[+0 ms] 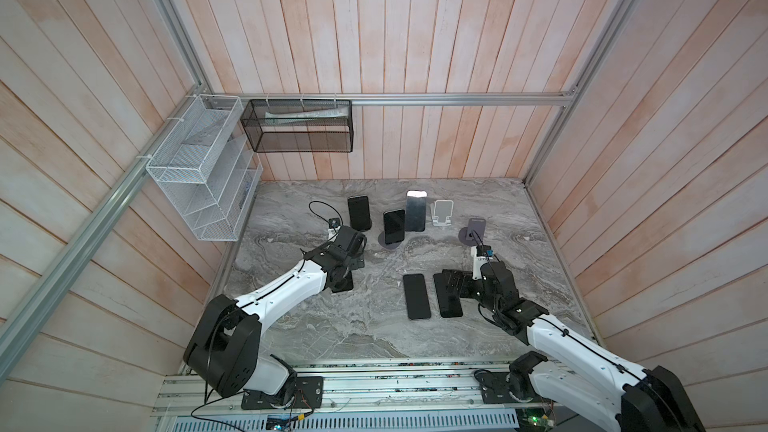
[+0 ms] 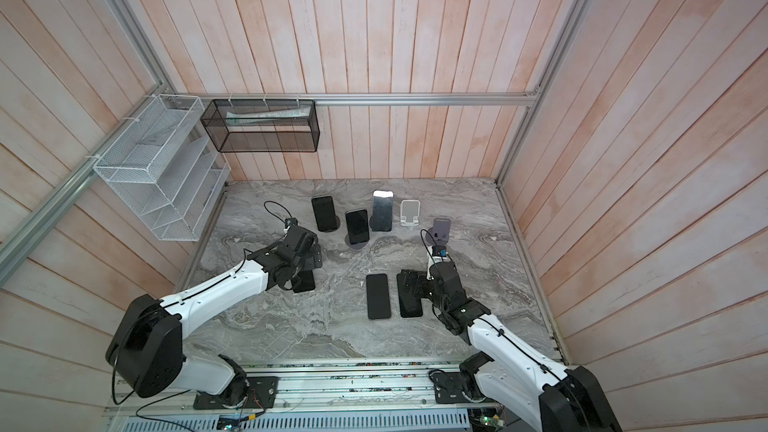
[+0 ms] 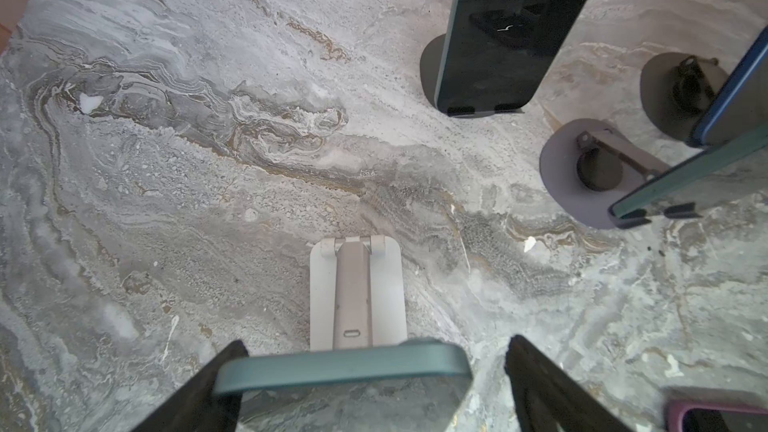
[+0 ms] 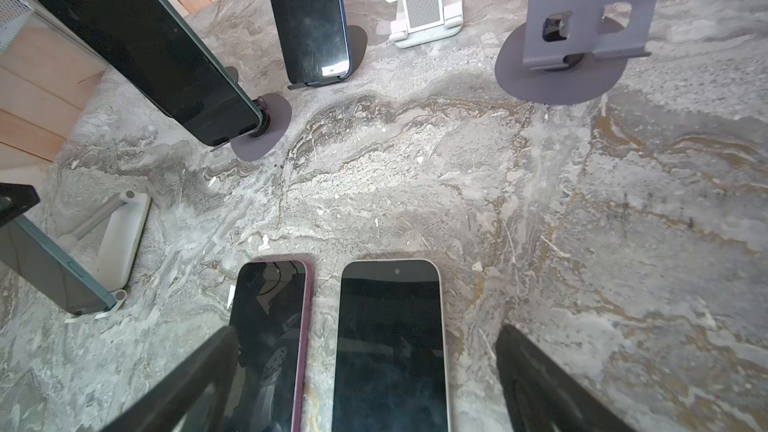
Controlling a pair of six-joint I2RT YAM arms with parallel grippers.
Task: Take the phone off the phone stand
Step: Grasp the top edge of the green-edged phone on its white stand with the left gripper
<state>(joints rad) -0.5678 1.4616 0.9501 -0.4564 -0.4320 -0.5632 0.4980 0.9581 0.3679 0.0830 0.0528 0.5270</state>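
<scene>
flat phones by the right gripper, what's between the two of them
Only a narrow bare strip of table. The purple-edged phone and white-edged phone lie side by side without touching, clearest in the right wrist view.

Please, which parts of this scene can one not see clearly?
- Both top views: the left arm covers the teal phone and its white stand; only a dark corner shows.
- Left wrist view: the frame edge cuts off most of that phone; whether the open left hand touches it is unclear.
- Right wrist view: the frame edge cuts off the purple-cased phone and the white-framed phone.
- Black mesh basket: the print on its papers is too small.
</scene>
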